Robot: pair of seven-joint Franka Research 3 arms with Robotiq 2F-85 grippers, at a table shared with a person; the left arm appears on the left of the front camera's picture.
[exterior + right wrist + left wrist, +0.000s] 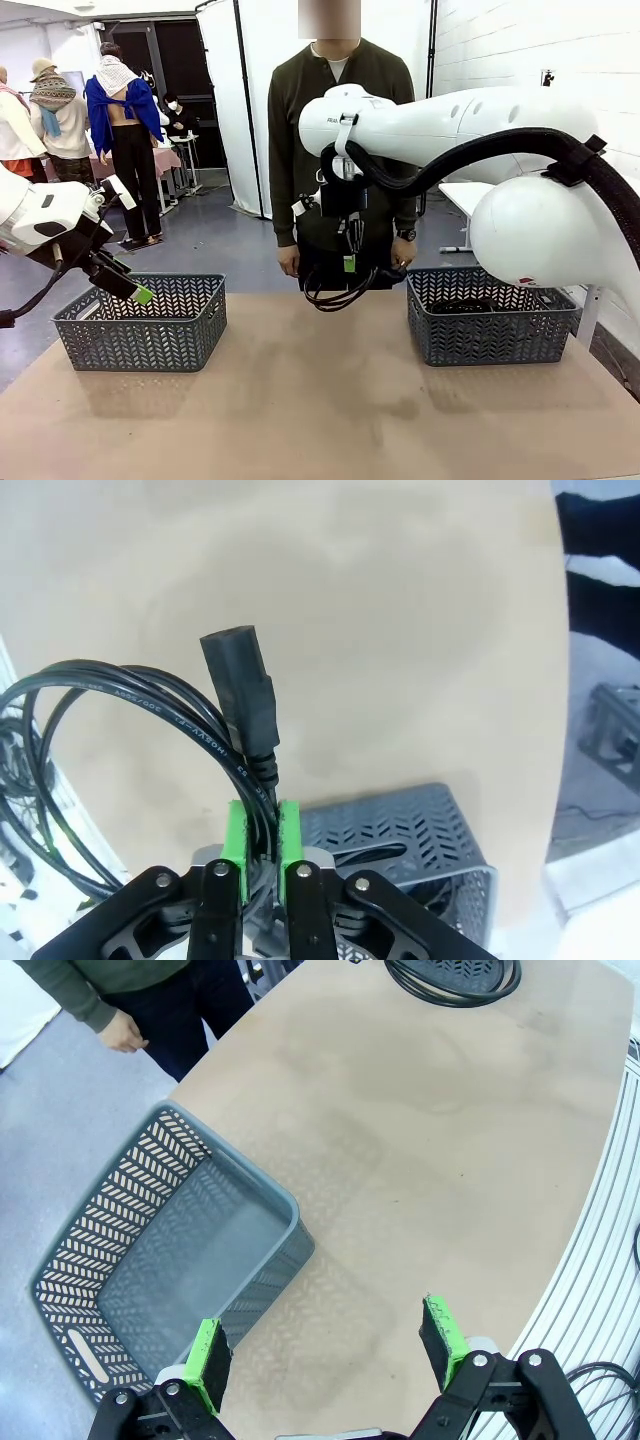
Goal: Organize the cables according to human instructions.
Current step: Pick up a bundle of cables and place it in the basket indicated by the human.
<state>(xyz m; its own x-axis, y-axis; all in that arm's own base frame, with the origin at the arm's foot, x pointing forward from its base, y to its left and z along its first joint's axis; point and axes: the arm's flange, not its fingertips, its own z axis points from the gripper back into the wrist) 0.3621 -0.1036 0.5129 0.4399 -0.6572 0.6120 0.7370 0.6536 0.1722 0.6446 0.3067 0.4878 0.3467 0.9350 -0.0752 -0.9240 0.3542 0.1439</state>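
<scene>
The right pincer [349,262] is clamped on a coiled black cable [336,289], holding it above the worktop [320,400] near the far edge, in front of the person [340,110]. The left pincer [325,1345] stands wide apart over the left basket [140,325]. The right basket [490,320] contains dark cable.

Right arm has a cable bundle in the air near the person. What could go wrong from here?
1. The right end effector pinches just a few strands of the cable; loops hang loose and could slip or uncoil.
2. Dangling loops may snag the right basket rim.
3. The person stands close behind the load.
</scene>
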